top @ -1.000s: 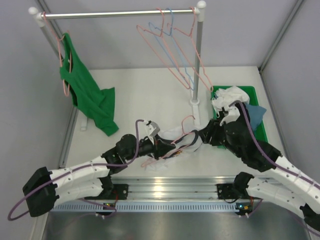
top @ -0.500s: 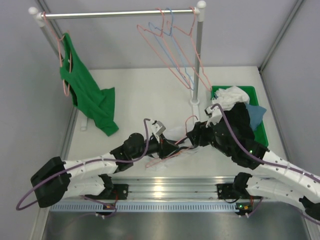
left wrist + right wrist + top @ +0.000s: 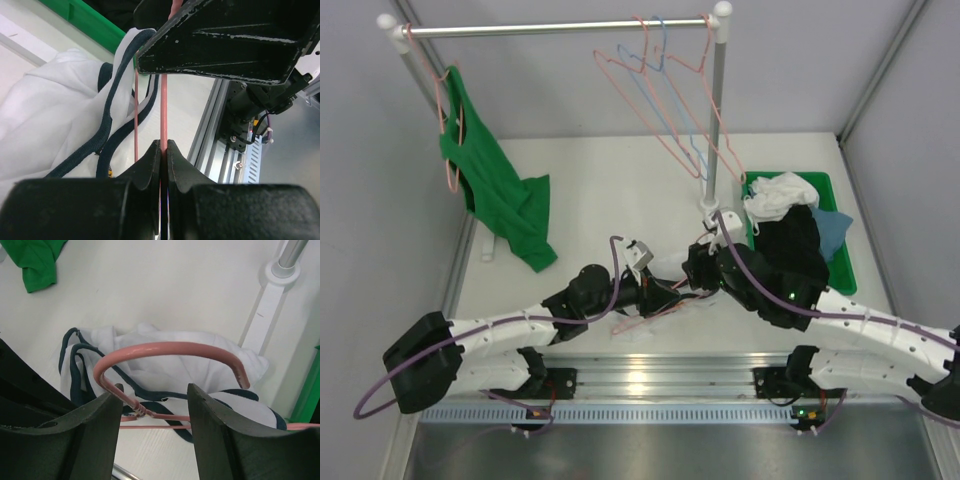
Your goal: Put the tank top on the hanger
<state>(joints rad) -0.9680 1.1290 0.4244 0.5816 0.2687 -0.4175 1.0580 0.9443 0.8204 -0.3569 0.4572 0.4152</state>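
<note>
Left pincer (image 3: 163,145): clamped tight on the hanger (image 3: 163,100). In my wrist view its pink wire runs straight up out of my closed fingertips.
Right pincer (image 3: 155,390): about half open and gripping nothing. The hanger's hook and twisted neck lie in the gap between its fingers (image 3: 95,440). The neck sits close to one finger, and I cannot tell whether they touch.
Pincers together: from above, my two pincers meet nose to nose over the near middle of the table (image 3: 620,180), the left one at (image 3: 663,296) and the right one at (image 3: 698,268).
Hanger: low over the table between my pincers. Its hook arches over the white cloth, and the hook's open tip points toward the rack foot (image 3: 280,275).
Tank top (image 3: 200,375): crumpled on the table under and behind the hanger, white with navy trim. Loops of trim lie on both sides of the wire. I cannot tell whether any strap is threaded onto it. The chest print is hidden in the folds.
Rack (image 3: 550,28): stands at the far side of the table, with its right post's foot just beside the tank top.
Green top (image 3: 505,205): hangs from a pink hanger at the rail's left end, and its hem reaches the table.
Spare hangers (image 3: 705,130): several pink ones and a light blue one hang at the rail's right end.
Bin (image 3: 842,265): green, at the table's right edge, holding white, black and blue clothes, close behind my right arm.
</note>
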